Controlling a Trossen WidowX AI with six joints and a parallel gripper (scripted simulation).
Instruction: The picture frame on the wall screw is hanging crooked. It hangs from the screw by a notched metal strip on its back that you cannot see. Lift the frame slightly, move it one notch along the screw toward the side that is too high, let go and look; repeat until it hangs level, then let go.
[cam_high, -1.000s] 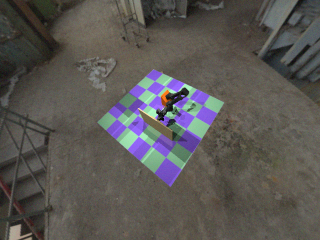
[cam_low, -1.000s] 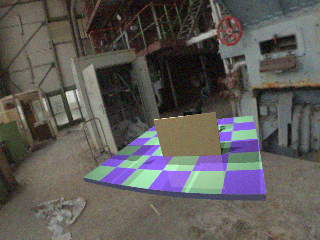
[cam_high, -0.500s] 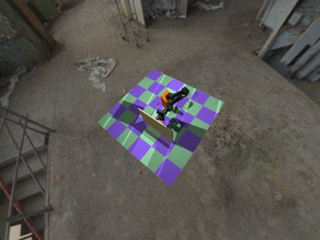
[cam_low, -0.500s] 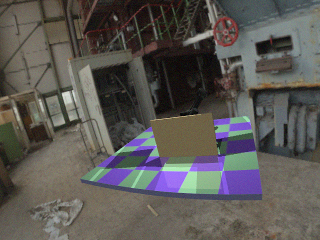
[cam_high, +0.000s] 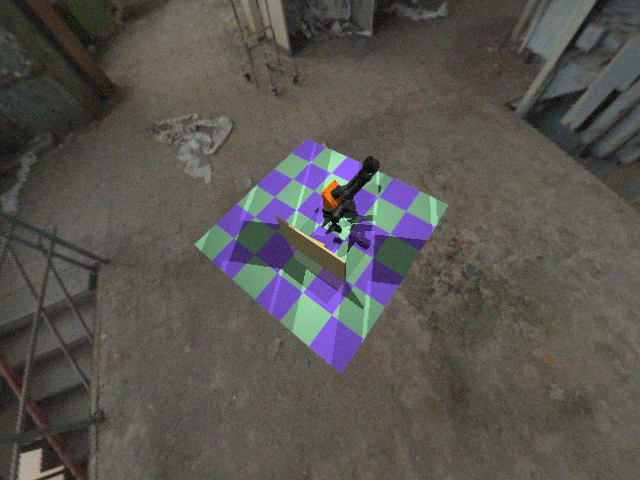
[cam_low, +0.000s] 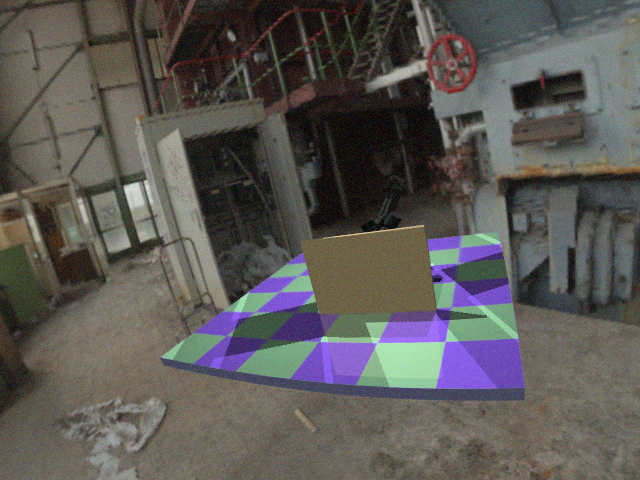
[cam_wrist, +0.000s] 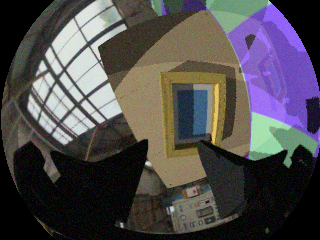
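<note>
The picture frame (cam_wrist: 167, 115), gold with a blue picture, hangs on the tan wall panel (cam_high: 310, 250) (cam_low: 369, 273) (cam_wrist: 137, 102). The wrist view is strongly curved, so I cannot tell whether the frame hangs level. The screw and the notched strip are hidden behind it. In the exterior view the panel's back hides the frame. My gripper (cam_high: 331, 227) (cam_wrist: 174, 144) is open and empty, its fingers apart. It stands off in front of the panel, and in the wrist view its fingertips show near the frame's lower edge, with nothing between them.
The panel stands upright on the green and purple checkered table top (cam_high: 310, 320) (cam_low: 408, 364). The orange block (cam_high: 330, 195) is at the arm's base. The dark arm (cam_high: 356, 180) (cam_low: 390, 198) rises on the picture side of the panel. Dark shadows fall across the panel and the checks.
</note>
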